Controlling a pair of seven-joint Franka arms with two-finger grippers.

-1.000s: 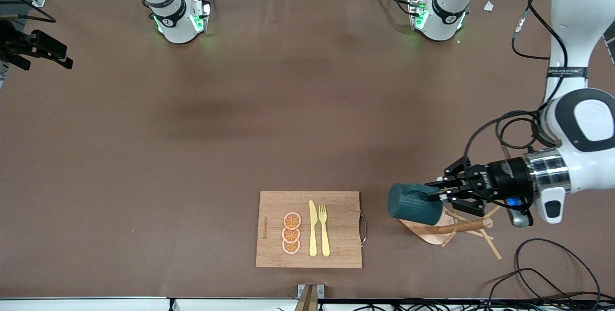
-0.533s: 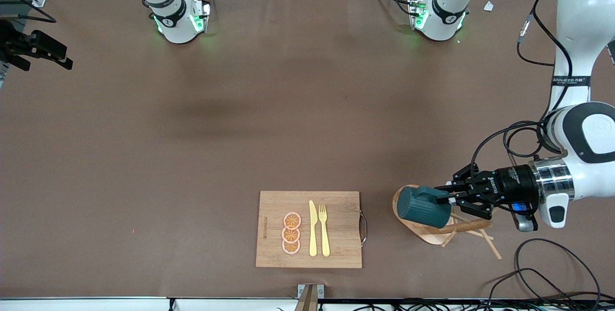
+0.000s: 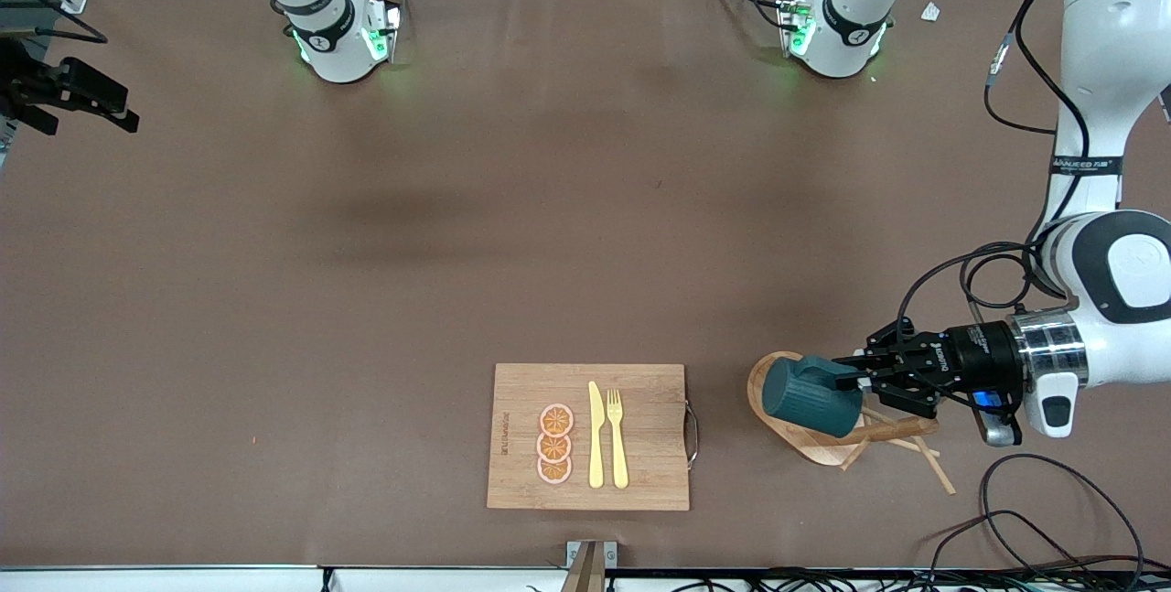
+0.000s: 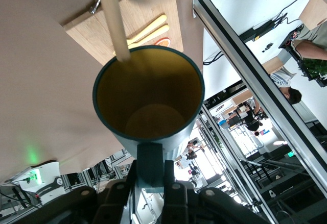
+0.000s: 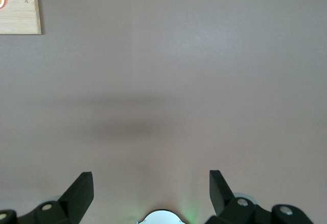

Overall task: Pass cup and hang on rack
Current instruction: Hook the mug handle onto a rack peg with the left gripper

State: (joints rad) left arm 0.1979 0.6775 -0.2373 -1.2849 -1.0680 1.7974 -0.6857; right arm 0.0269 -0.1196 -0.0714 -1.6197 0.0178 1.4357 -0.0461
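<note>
- Left claw grips the ribbed teal-green cup by its handle, tipped sideways over the wooden peg rack for hooking.
- Right claw waits released, well apart from the rack.

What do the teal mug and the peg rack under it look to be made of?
Ribbed dark teal mug, mustard-yellow inside: probably glazed ceramic, judging by its soft sheen. Light peg rack with oval base: pale wood or bamboo, showing faint grain, matte finish.

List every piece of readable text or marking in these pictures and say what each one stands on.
Cutting board: a dark mark burned along one edge, too small to read.
Left arm's black band: white lettering, too blurred to read.
Left gripper body: small white print, unreadable.
Cup, rack: no text.
</note>
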